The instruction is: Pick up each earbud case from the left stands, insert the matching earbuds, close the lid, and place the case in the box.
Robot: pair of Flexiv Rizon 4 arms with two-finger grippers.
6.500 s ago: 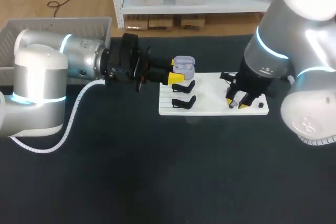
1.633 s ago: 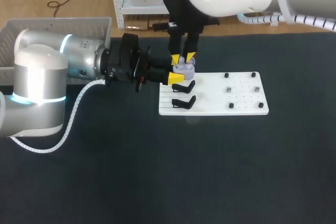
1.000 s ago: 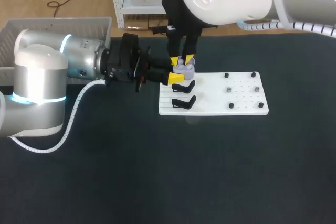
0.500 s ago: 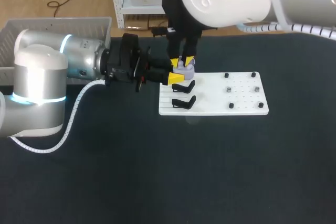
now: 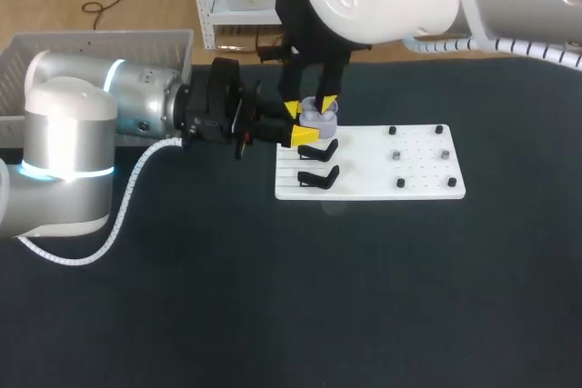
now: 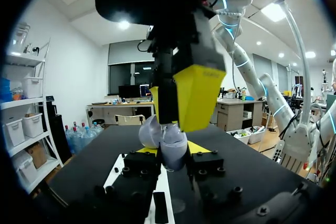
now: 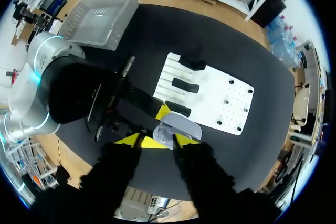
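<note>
From the head view, just above the frame's centre, the left pincer [image 5: 300,130] pinches the lavender earbud case [image 5: 318,117] over the left end of the white board [image 5: 382,186], above two black stands [image 5: 318,148]. The right pincer [image 5: 310,105] hangs over it, tips spread. This is probably the earbud-insert step, so the next move calls for seating the bud and closing the lid. The left wrist view alone shows the case clamped from both sides. The right wrist view alone looks straight down on it, between its own parted tips.

Bright even overhead light, faint shadows
</note>
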